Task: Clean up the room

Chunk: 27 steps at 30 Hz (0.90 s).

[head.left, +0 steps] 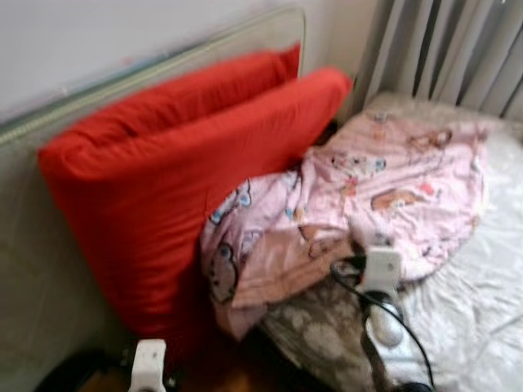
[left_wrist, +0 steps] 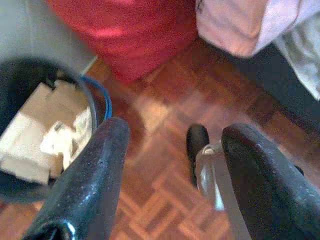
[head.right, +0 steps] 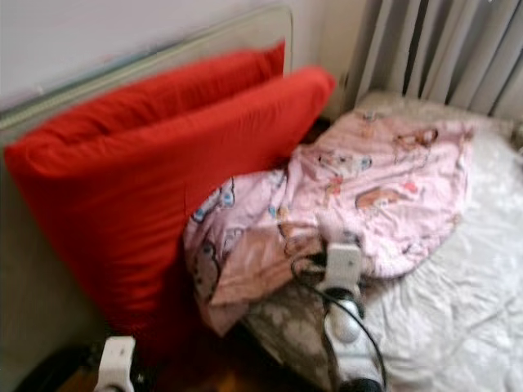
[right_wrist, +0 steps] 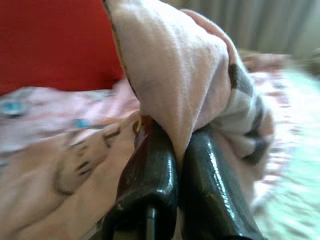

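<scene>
A pink cartoon-print blanket (head.left: 392, 175) lies crumpled across the head of the bed, one corner hanging over the edge. My right gripper (right_wrist: 177, 150) is shut on a fold of this blanket (right_wrist: 170, 75), which drapes over both black fingers (right_wrist: 150, 180). In the eye views that gripper (head.left: 372, 241) sits at the blanket's near edge, fingertips buried in cloth. A big folded red pillow leans against the wall panel beside the bed. My left gripper (left_wrist: 177, 130) hangs open low over the parquet floor (left_wrist: 160, 185), holding nothing.
A dark round bin (left_wrist: 102, 97) holding cardboard and crumpled paper (left_wrist: 45, 135) stands on the floor beside the red pillow (left_wrist: 130, 35). The bed has a white sheet (head.left: 474, 310). Grey curtains (head.left: 458, 49) hang behind it. A pale panel (head.left: 49, 269) lines the wall.
</scene>
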Available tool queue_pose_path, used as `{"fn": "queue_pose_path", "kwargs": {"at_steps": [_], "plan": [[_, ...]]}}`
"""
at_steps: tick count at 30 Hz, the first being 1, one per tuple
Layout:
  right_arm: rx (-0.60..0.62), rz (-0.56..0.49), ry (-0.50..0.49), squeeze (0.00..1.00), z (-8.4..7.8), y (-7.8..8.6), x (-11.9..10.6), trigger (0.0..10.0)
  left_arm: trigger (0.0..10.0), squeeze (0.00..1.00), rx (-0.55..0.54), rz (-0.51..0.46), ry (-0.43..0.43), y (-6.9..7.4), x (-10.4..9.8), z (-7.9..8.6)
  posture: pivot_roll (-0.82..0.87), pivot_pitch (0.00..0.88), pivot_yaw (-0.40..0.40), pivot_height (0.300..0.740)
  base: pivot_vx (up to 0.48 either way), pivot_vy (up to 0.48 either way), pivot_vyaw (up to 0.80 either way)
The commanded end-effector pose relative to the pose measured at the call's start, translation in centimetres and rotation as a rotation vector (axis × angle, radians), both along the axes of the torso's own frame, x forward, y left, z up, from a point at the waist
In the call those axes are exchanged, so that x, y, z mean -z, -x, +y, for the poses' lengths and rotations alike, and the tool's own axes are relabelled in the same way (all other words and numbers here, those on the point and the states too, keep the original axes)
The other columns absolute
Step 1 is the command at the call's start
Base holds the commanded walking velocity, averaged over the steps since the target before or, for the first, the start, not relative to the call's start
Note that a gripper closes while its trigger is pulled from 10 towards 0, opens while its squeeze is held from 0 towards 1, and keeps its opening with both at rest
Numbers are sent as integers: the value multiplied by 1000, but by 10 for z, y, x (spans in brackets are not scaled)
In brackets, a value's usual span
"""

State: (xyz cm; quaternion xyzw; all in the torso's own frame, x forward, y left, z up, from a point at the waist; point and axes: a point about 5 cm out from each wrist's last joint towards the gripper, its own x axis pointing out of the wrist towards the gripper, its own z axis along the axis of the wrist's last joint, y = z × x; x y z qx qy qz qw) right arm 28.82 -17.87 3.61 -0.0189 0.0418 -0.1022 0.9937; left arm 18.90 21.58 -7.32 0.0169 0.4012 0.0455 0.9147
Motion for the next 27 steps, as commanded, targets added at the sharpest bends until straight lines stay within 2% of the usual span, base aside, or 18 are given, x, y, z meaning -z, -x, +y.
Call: {"fn": "queue_pose_path", "kwargs": {"at_steps": [1,8,18,24,27], "plan": [[35,-44,13,0,-2,-3,-8,10000,10000,0,4,-5,-12,-2,-2,4,-9,25,21,740,-244,0,0],[141,-75,67,0,-14,-2,-13,10000,10000,0,7,-2,-12,-2,-2,4,-9,24,22,740,-242,0,0],[115,-76,98,0,-9,-3,-14,10000,10000,0,9,0,-13,-1,-2,4,-7,24,23,740,-243,0,0],[42,-61,85,0,2,-4,-11,10000,10000,0,14,2,-13,-1,-1,3,-8,25,21,740,-243,0,0],[72,-45,103,0,-1,-2,-9,10000,10000,0,32,6,-12,-1,-1,1,-8,25,21,740,-247,0,0]]}}
